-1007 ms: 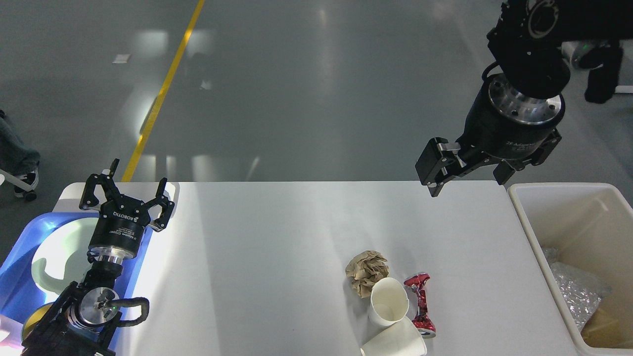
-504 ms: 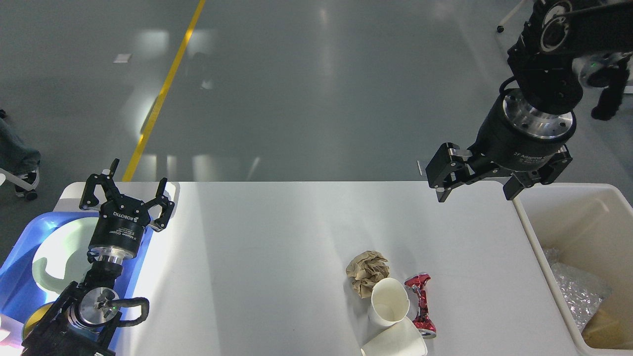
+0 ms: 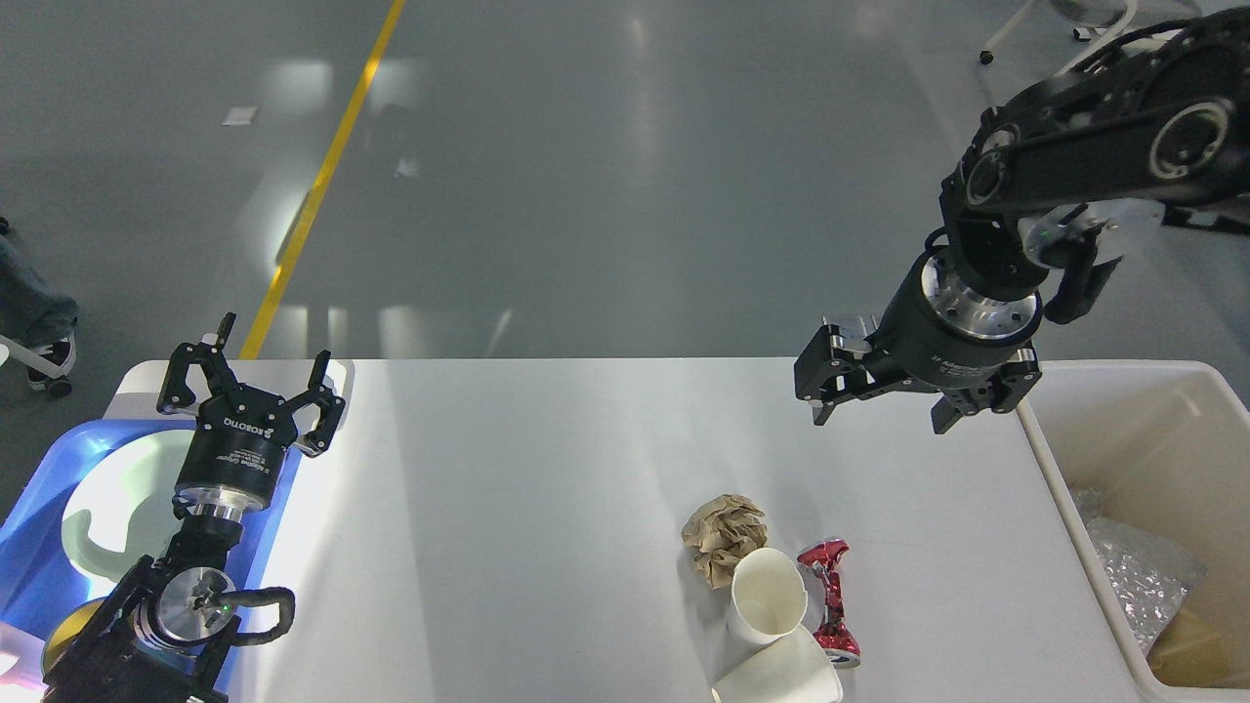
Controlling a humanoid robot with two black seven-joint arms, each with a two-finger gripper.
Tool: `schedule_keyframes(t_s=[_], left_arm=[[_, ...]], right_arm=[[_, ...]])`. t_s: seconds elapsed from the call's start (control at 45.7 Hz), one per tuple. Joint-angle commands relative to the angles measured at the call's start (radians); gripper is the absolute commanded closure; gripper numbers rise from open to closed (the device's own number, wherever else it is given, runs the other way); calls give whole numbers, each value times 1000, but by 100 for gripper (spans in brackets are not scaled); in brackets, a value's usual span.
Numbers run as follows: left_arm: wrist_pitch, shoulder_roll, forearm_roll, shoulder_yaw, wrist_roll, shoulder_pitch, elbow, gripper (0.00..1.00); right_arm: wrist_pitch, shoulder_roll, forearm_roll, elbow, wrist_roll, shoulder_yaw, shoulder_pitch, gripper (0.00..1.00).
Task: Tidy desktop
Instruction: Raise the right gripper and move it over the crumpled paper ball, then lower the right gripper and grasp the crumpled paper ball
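The white desktop [image 3: 547, 508] fills the lower part of the head view. Near its front lie a crumpled brown paper ball [image 3: 724, 537], a white paper cup [image 3: 767, 596] standing upright, a second white cup [image 3: 781, 676] at the bottom edge, and a red shiny wrapper-like object [image 3: 830, 600]. My right gripper [image 3: 879, 415] hangs open and empty above the back right of the desktop, well apart from this litter. At the far left corner my left gripper [image 3: 256, 376] stands open and empty, pointing away over the blue tray's edge.
A blue tray [image 3: 39, 508] with a pale green dish [image 3: 117, 508] sits at the left end. A beige plastic bin [image 3: 1152, 508] holding clear plastic wrap and brown paper stands off the right end. Grey floor with a yellow line lies beyond.
My right arm has swung down and left, bringing its open gripper lower over the desktop's back right. The left arm and the litter have not moved.
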Motion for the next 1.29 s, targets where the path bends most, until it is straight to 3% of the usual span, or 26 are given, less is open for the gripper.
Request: schedule_keyframes(t_s=[0.0,0.35,0.504,0.744,1.27], left_arm=[[0,1,0,0,0,0,0,3],[0,0,0,0,0,0,0,3],[0,0,0,0,0,0,0,3],[0,0,0,0,0,-1,0,3],[0,0,0,0,0,0,0,3]], right_arm=[[-61,63,58,-106,-6,62,-155,0],[-96,234,262,-435,-12,110,-523,0],[-205,287,253,-530,-11,110,-636,0],[-363,320,248,-559,-11,96,-721,0],[-372,336,135,-697,-9,104,-873,0]])
